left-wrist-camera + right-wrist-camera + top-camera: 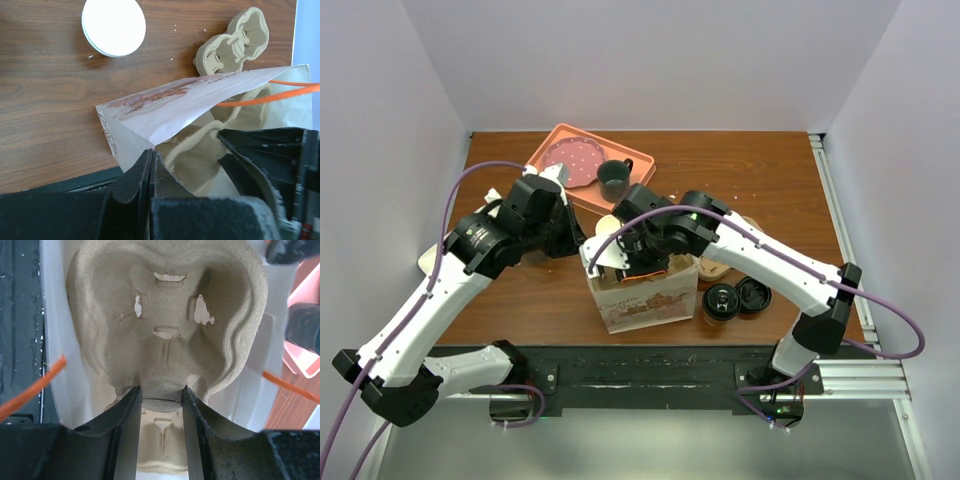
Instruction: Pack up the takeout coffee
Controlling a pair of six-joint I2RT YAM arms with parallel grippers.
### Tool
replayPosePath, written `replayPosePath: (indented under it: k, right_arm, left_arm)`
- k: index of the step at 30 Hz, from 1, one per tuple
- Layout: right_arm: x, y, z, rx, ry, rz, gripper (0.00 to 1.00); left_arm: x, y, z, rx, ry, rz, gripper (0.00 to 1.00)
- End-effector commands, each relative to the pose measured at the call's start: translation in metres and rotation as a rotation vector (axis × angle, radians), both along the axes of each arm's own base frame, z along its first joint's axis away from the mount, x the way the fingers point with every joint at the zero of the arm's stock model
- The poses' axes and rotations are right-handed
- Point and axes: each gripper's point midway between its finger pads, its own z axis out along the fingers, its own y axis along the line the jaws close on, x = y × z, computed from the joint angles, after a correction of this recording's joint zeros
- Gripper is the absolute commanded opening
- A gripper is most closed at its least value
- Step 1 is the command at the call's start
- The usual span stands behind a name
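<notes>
Overhead, both sets of fingertips are hidden: left gripper [151, 162] under its own wrist at the rear-left corner of the pale printed paper bag [642, 297], right gripper [160, 397] down in the bag mouth. Tan moulded-pulp cup carrier [165, 315] in the bag: near end covered by that gripper, far end cut by frame top. Tan paper takeout coffee cup with black lid [720, 301], just right of bag: body nearly all under the lid. Dark blur [306, 327] past the bag rim, can't tell what.
</notes>
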Motion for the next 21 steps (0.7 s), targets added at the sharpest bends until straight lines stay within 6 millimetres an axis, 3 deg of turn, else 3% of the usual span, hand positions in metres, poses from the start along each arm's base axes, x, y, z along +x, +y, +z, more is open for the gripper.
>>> replayPosePath:
  k: [1, 6, 15, 21]
  right_arm:
    - [0.006, 0.008, -0.004, -0.015, -0.04, -0.009, 0.25]
    - [0.006, 0.008, -0.014, -0.039, -0.03, -0.018, 0.26]
    - [-0.003, 0.007, -0.023, -0.054, 0.033, -0.033, 0.39]
    - [-0.001, 0.003, -0.037, -0.104, 0.065, -0.125, 0.4]
  left_arm:
    - [0.003, -0.005, 0.021, -0.057, -0.068, -0.023, 0.0]
    - [0.002, -0.005, 0.017, -0.054, -0.058, -0.02, 0.0]
    - [-0.002, -0.008, 0.016, -0.064, -0.041, -0.042, 0.0]
    - [-0.004, -0.008, 0.013, -0.059, -0.028, -0.048, 0.0]
